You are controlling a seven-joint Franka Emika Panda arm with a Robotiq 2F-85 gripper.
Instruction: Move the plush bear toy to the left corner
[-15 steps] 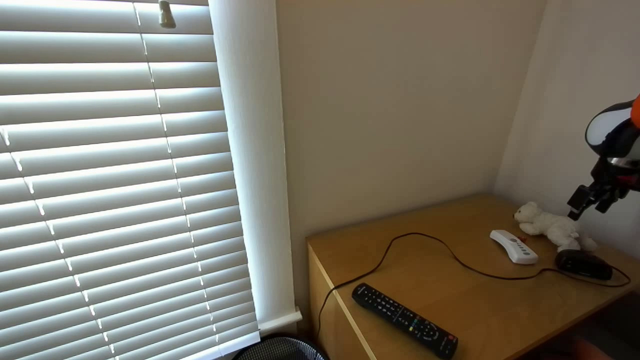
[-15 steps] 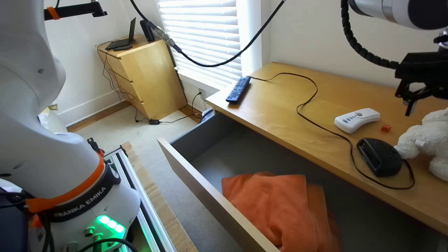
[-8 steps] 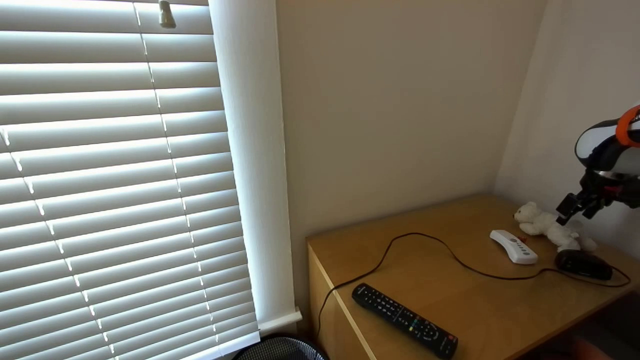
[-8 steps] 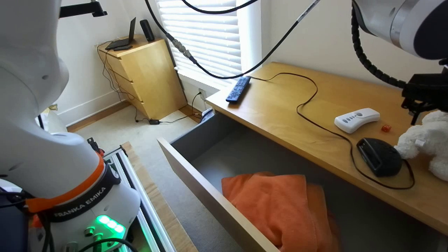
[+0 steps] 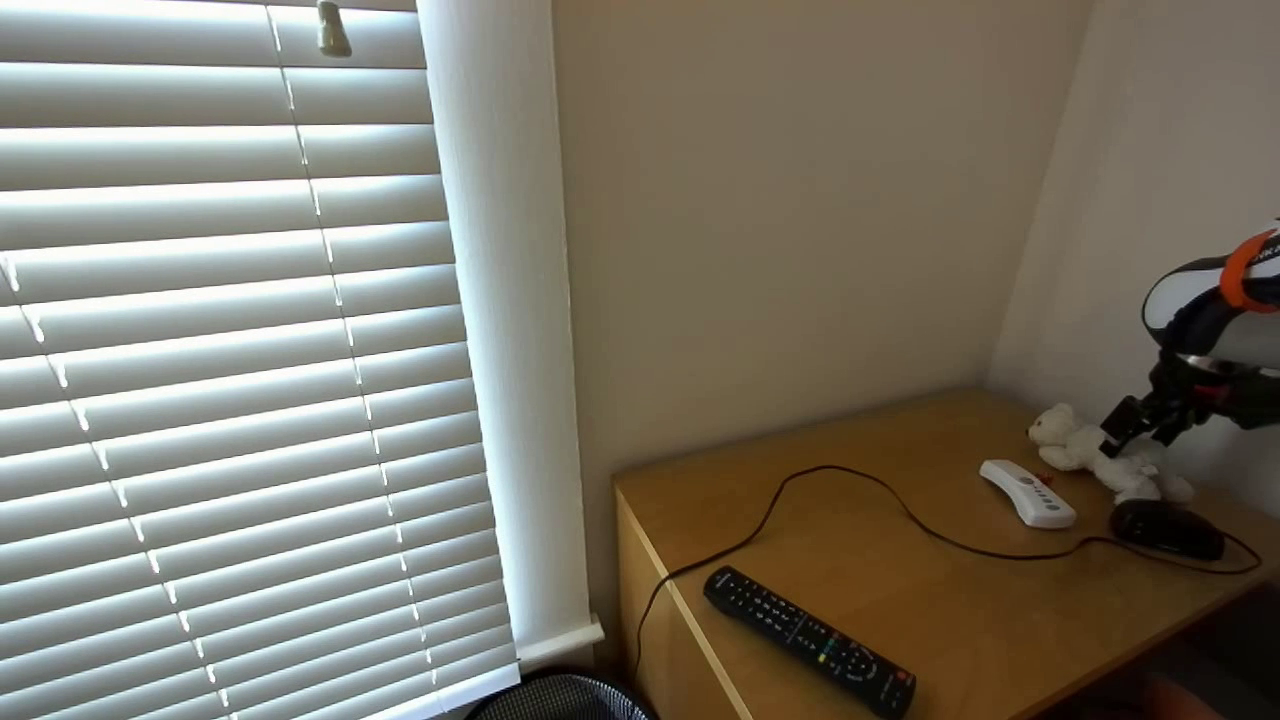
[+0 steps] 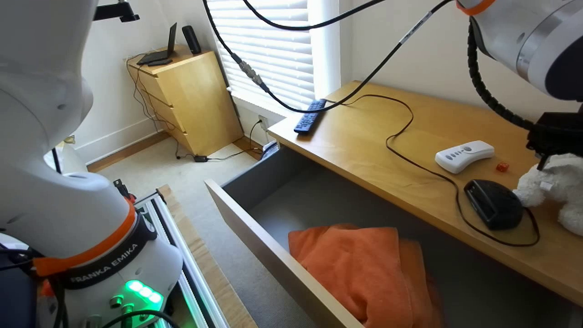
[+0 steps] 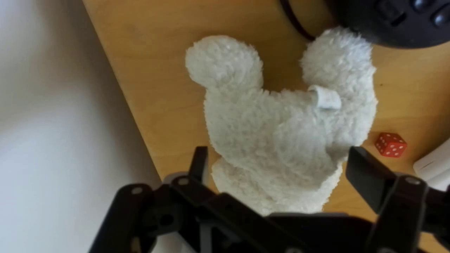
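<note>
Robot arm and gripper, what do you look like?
The arm is white and rounded, with orange bands and a black band saying FRANKA EMIKA in pale letters. Green lights glow on its base. A ridged black hose hangs beside it. The gripper is black, with two blocky fingers.

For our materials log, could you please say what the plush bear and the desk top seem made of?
Plush bear: matte, fluffy pile fabric, from its curly tufts; fibre unclear.
Desk top: probably wood or veneer, smooth with slight sheen, from faint grain and soft glare.
</note>
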